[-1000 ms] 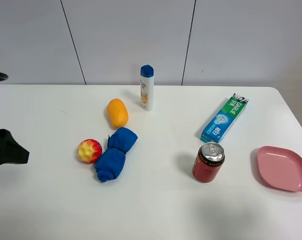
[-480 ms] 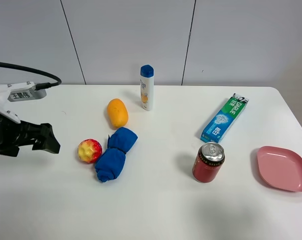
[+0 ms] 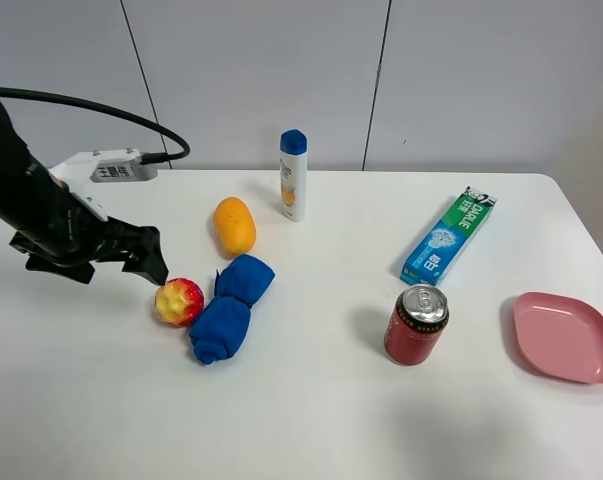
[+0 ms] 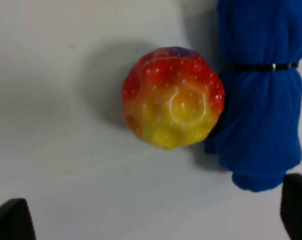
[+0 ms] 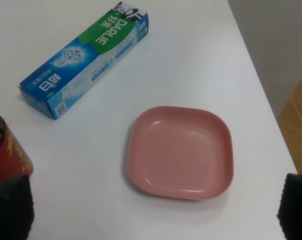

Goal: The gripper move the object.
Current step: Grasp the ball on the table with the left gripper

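The object, a small round red and yellow ball-like fruit, lies on the white table and touches the blue rolled cloth on its right. My left gripper, black with a white labelled box and a black cable, hovers just left of and behind the fruit. In the left wrist view the fruit is ahead of the gripper, whose dark fingertips stand wide apart, open and empty. My right gripper shows only in the right wrist view, open and empty.
An orange mango and a white bottle with a blue cap stand behind the cloth. A green toothpaste box, a red can and a pink plate are on the right.
My left arm has come in from the left edge and moved right towards the fruit, now close beside it. The fruit and other things have not moved.
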